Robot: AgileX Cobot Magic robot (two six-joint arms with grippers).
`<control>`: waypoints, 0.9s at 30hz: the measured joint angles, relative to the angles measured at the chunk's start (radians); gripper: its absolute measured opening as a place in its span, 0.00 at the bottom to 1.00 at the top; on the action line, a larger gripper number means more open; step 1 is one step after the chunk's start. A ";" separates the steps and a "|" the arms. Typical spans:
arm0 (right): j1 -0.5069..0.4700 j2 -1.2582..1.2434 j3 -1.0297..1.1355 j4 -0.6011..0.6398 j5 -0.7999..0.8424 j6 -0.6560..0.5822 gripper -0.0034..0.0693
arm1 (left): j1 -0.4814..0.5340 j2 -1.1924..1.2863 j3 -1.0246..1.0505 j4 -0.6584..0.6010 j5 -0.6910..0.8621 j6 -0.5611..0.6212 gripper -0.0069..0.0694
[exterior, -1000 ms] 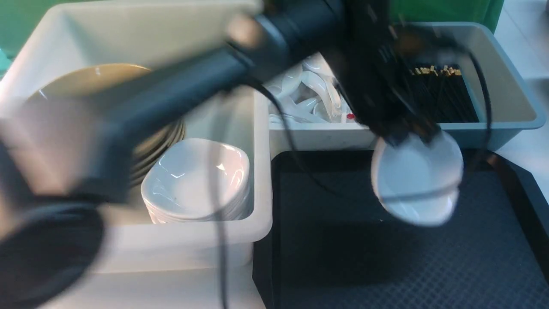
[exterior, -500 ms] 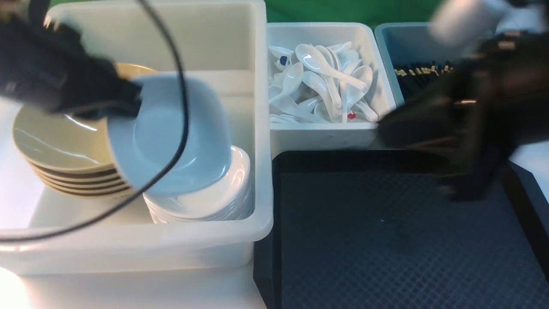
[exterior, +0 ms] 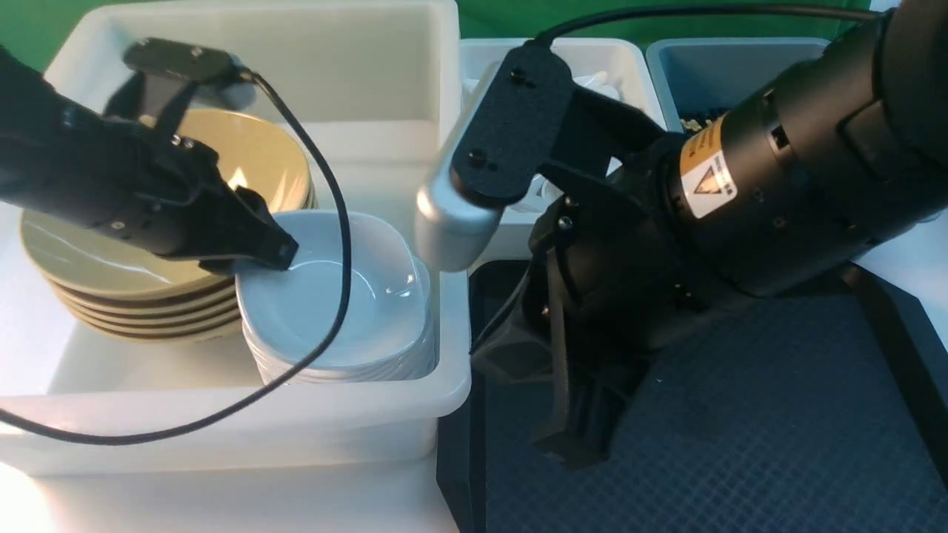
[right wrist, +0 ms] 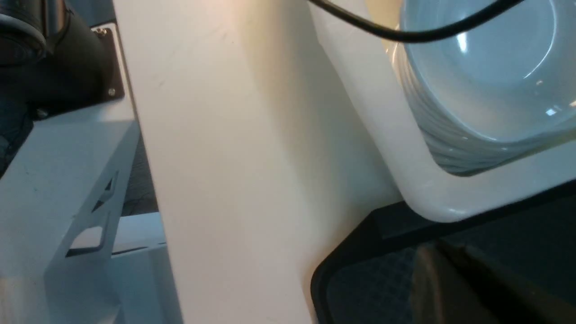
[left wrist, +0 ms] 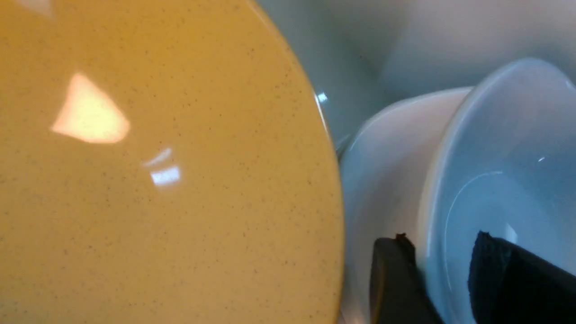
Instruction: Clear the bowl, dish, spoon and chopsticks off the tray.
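left hand open around rim of dish atop stack.

from here i see my left arm reaching in from about ten o'clock in the front view, its gripper angled down toward four, fingers parted. my right arm enters from two o'clock, looming larger, with the wrist bent and the right gripper pointing down toward six, its fingers closed together.
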 joint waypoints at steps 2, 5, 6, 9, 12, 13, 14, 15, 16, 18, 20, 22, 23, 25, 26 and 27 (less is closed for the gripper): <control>0.000 -0.005 0.000 -0.009 0.002 0.008 0.11 | 0.000 0.006 -0.001 0.005 0.002 0.016 0.47; 0.000 -0.015 0.000 -0.022 0.006 0.010 0.11 | -0.003 0.000 -0.053 0.034 0.038 0.028 0.66; 0.001 -0.016 0.000 -0.025 0.006 0.010 0.11 | -0.008 -0.005 -0.080 0.052 0.045 0.026 0.70; 0.001 -0.016 0.000 -0.041 0.006 0.011 0.11 | -0.020 -0.021 -0.148 0.110 0.067 -0.014 0.76; 0.001 -0.016 0.000 -0.058 0.006 0.011 0.11 | -0.033 -0.037 -0.217 0.172 0.103 -0.080 0.77; 0.001 -0.016 0.000 -0.073 0.006 0.011 0.11 | -0.047 -0.053 -0.264 0.221 0.143 -0.153 0.75; 0.001 -0.016 0.000 -0.086 0.006 0.015 0.11 | -0.059 -0.067 -0.289 0.253 0.173 -0.207 0.72; 0.001 -0.016 0.000 -0.100 0.006 0.025 0.11 | -0.071 -0.083 -0.308 0.281 0.198 -0.250 0.68; 0.001 -0.018 0.000 -0.110 0.006 0.038 0.11 | -0.085 -0.103 -0.314 0.305 0.222 -0.289 0.65; 0.001 -0.026 0.000 -0.154 0.006 0.068 0.11 | -0.121 -0.167 -0.307 0.390 0.272 -0.360 0.52; 0.001 -0.044 0.000 -0.194 0.002 0.103 0.11 | -0.159 -0.276 -0.256 0.466 0.304 -0.428 0.36; 0.001 -0.062 0.000 -0.215 -0.004 0.116 0.11 | -0.174 -0.385 -0.177 0.520 0.313 -0.478 0.22; 0.001 -0.075 0.000 -0.221 -0.012 0.119 0.11 | -0.179 -0.451 -0.111 0.549 0.313 -0.506 0.15; 0.002 -0.103 0.013 -0.216 -0.056 0.123 0.11 | -0.181 -0.611 0.038 0.596 0.291 -0.575 0.09; 0.004 -0.113 0.025 -0.215 -0.079 0.123 0.11 | -0.181 -0.678 0.101 0.609 0.277 -0.608 0.09; 0.008 -0.119 0.039 -0.215 -0.101 0.123 0.11 | -0.181 -0.741 0.161 0.617 0.262 -0.632 0.08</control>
